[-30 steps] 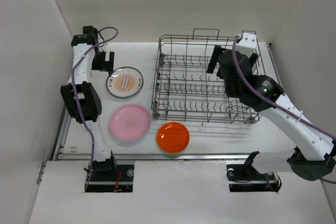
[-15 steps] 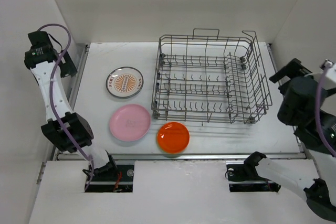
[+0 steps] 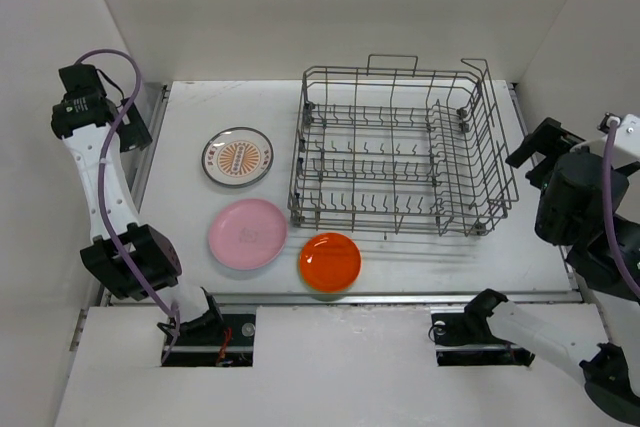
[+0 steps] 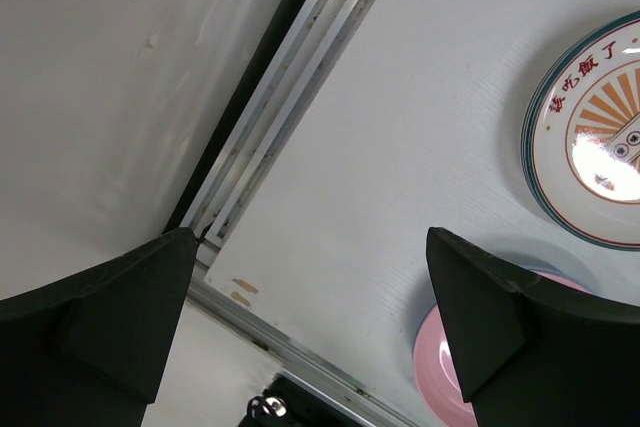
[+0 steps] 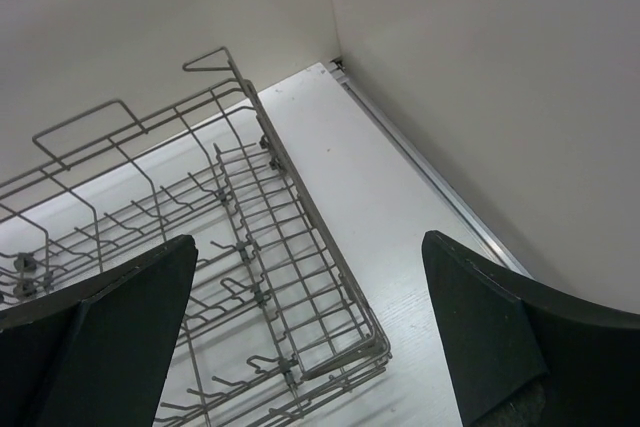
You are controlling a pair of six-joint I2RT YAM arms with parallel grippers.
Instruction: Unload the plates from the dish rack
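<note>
The grey wire dish rack [image 3: 400, 152] stands at the table's middle right with no plates showing in it; its right end shows in the right wrist view [image 5: 250, 277]. Two plates lie flat left of it, a dark-rimmed plate with orange centre [image 3: 237, 157] and a pink plate [image 3: 247, 234], and an orange plate [image 3: 330, 261] lies in front of its left end. The left wrist view shows the dark-rimmed plate [image 4: 590, 147] and the pink plate's edge [image 4: 440, 357]. My left gripper [image 3: 135, 129] is open and empty, high by the left wall. My right gripper [image 3: 535, 152] is open and empty, right of the rack.
White walls close in the table on the left, back and right. A metal rail [image 4: 270, 137] runs along the table's left edge and another along its right edge [image 5: 420, 162]. The arm bases [image 3: 210, 327] sit at the near edge.
A second ago the left gripper was fairly low beside the dark-rimmed plate, the right high over the rack's right end. Both have pulled back and up to the sides. The plates have not moved.
</note>
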